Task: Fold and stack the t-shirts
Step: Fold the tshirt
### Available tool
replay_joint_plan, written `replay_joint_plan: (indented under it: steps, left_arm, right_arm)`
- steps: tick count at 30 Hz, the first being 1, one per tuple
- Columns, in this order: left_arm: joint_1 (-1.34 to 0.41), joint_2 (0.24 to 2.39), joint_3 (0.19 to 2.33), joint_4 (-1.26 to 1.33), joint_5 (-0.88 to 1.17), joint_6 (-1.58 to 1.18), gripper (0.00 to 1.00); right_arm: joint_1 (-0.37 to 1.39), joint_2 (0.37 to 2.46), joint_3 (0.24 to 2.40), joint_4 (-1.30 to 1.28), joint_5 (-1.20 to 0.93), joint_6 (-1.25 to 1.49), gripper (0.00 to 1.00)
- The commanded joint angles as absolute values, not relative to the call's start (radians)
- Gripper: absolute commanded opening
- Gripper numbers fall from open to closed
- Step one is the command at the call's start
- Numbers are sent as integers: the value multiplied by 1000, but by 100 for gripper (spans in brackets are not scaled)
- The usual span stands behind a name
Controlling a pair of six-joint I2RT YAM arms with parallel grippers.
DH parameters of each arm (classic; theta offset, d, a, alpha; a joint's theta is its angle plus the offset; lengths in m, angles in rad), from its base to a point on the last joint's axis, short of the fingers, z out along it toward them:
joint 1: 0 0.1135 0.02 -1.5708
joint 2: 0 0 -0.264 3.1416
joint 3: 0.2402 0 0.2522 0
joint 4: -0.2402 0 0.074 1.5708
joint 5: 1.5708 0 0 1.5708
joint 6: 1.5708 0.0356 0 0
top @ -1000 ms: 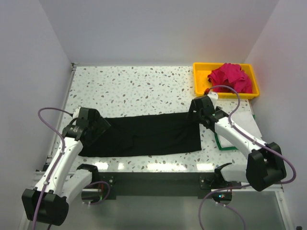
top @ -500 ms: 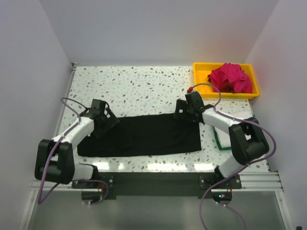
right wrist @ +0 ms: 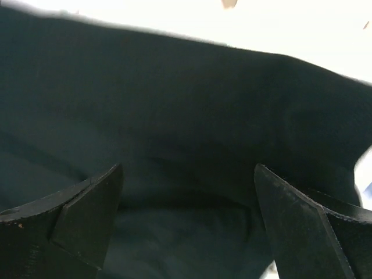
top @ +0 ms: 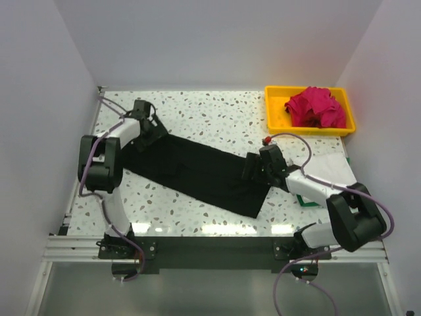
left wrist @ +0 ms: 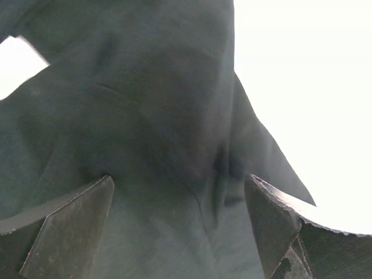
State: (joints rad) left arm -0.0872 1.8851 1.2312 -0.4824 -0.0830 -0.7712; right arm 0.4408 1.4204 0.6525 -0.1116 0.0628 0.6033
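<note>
Two pairs of fingers (right wrist: 87, 215) stand spread, with dark cloth filling each gap. Nearest, the right gripper (top: 253, 170) sits on the black t-shirt's (top: 197, 172) near-right end, the left gripper (top: 150, 135) on its far-left end. Beyond the right fingers, a magenta t-shirt (top: 316, 107) lies in the yellow tray (top: 273, 113).

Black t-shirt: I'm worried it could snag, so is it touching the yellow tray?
Apart. The top external view shows bare speckled table between the black t-shirt and the yellow tray.
</note>
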Motion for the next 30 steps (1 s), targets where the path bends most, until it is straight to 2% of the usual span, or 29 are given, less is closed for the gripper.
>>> replay_joint_plan:
  steps: [1,3,5,8,13,18,23,30]
  left_arm:
    - [-81,2251,1461,-330,55,-704,100]
    - [-100,2365,1713,-354,229,-689,100]
    - [-123,2491,1924,-368,227,-699,100]
    - [-158,2620,2121,-367,259,-738,100]
    - [-202,2703,2092,-41,385,-894,100]
    - [-265,2780,2149,106,400,-933,100]
    - [-298,2780,2158,135,374,-925,100]
    - [-298,2570,2141,80,322,-829,100]
  right_arm:
    - [552,1344,552,-195,48,710,99]
    - [613,1296,532,-210,34,747,99]
    - [701,1251,482,-196,20,825,99]
    - [793,1221,427,-172,2,890,99]
    - [949,1275,432,-97,-101,890,99]
    - [1035,1408,514,-25,-130,842,99]
    - [1063,1453,590,-32,-129,808,99]
    - [1063,1339,770,-224,-48,646,99]
